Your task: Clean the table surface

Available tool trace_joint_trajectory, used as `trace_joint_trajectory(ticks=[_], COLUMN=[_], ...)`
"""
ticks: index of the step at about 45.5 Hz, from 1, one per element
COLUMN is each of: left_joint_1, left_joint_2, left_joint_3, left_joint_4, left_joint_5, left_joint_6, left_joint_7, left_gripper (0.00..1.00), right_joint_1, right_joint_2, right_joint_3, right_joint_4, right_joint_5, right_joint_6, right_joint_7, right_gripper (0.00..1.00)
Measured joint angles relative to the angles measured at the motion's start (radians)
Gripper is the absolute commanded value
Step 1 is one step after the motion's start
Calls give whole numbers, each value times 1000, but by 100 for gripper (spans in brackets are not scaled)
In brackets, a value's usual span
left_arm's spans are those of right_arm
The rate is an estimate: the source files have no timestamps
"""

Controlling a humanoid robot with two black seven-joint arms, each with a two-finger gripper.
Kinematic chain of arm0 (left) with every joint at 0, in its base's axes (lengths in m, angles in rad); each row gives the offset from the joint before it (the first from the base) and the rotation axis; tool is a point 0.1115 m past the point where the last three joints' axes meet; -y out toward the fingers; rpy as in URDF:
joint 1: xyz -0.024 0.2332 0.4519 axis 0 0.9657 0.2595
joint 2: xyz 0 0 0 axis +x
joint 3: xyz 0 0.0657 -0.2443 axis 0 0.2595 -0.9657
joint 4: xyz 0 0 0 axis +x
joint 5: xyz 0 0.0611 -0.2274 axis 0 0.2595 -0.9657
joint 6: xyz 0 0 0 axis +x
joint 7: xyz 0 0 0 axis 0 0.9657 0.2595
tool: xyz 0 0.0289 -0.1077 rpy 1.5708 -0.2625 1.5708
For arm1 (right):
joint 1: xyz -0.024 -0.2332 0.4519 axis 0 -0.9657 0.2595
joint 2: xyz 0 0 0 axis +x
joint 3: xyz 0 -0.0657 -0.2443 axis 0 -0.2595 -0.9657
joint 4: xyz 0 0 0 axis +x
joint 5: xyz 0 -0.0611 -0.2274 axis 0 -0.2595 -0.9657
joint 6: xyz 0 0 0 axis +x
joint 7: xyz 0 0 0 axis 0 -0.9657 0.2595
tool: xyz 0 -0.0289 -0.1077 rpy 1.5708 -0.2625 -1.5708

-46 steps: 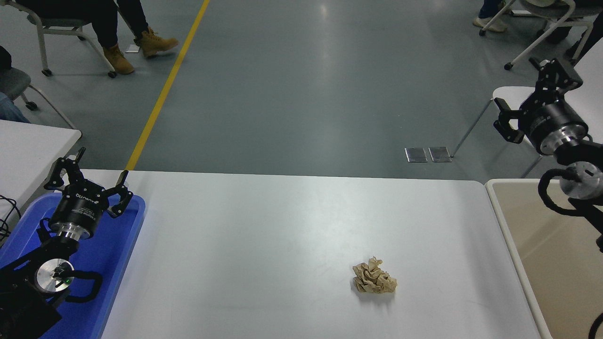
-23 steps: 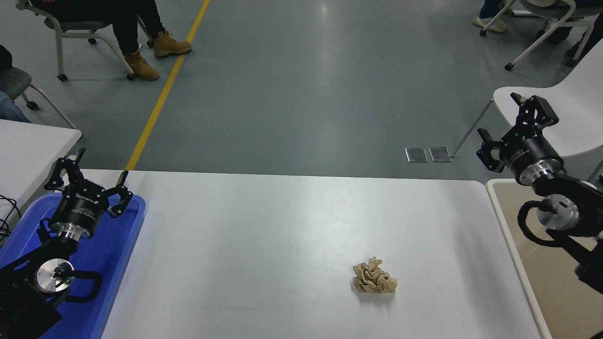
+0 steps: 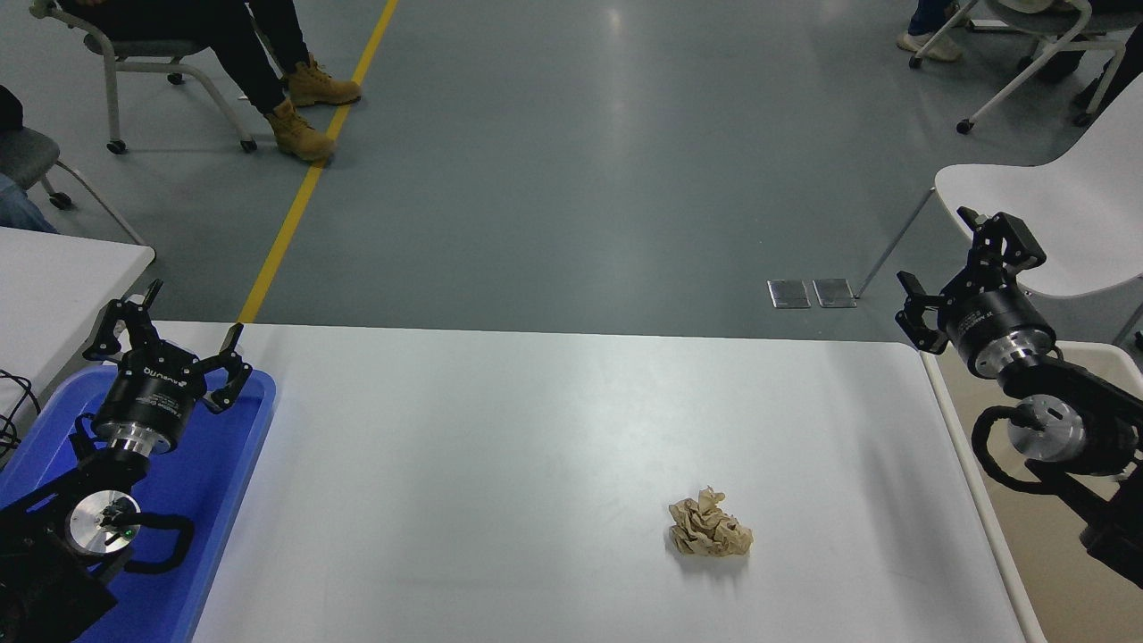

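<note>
The table point(image 3: 536, 429) is spreading across the view's middle with a paper wad point(image 3: 710, 530) lying right of center, while both empty grippers, left point(image 3: 170, 335) and right point(image 3: 960, 272), are gaping open.

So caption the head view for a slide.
Crumpled brown paper on the table surface; right end effector open above its far-right corner.

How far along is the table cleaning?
Nothing looks done: the crumpled brown paper lies on the table surface, untouched. The right gripper is open and empty, above the table's far right corner. The left gripper sits parked over the blue tray. Grasping and removing the paper remain.
</note>
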Motion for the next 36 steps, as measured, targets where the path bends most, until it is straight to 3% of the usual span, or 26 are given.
trace_joint_trajectory(ticks=[23,36], left_joint_1=[0,0], left_joint_2=[0,0], left_joint_3=[0,0], left_joint_4=[0,0], left_joint_5=[0,0], left_joint_6=[0,0], left_joint_7=[0,0], left_gripper=[100,100], right_joint_1=[39,115], right_joint_2=[-53,-150], right_joint_3=[-48,-306], right_joint_4=[-22,-24], right_joint_5=[1,5], right_joint_6=[-1,-1], right_joint_7=[0,-2], right_gripper=[99,98])
